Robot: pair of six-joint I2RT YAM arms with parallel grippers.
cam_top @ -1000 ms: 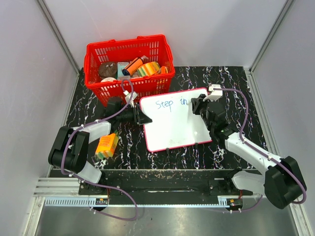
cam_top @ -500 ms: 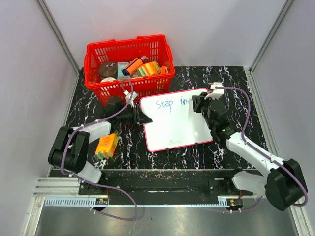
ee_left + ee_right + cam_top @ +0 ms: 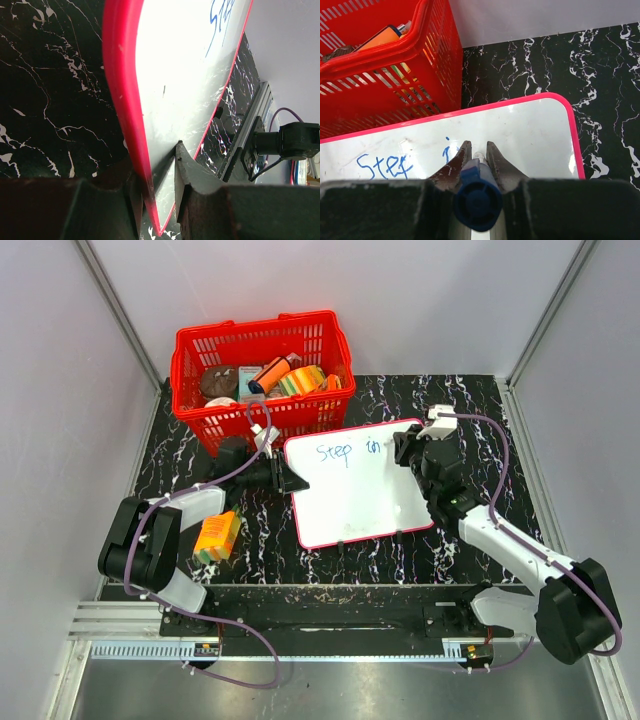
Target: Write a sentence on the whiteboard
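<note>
The whiteboard (image 3: 355,490) with a thin red frame stands at a slant on the black marble table. My left gripper (image 3: 292,480) is shut on its left edge; the left wrist view shows the red rim (image 3: 122,100) pinched between the jaws. Blue marker letters (image 3: 347,451) read "Step" and the start of a second word on the top line; they also show in the right wrist view (image 3: 385,165). My right gripper (image 3: 408,452) is shut on a blue marker (image 3: 476,192), its tip on the board just right of the last letter.
A red basket (image 3: 262,375) holding several items stands behind the board, close to its top left corner. An orange and yellow sponge-like block (image 3: 217,537) lies at the left, beside my left arm. Grey walls enclose the table.
My right gripper with the marker has moved slightly up. The second word has not visibly changed. The left gripper and board have not moved.
</note>
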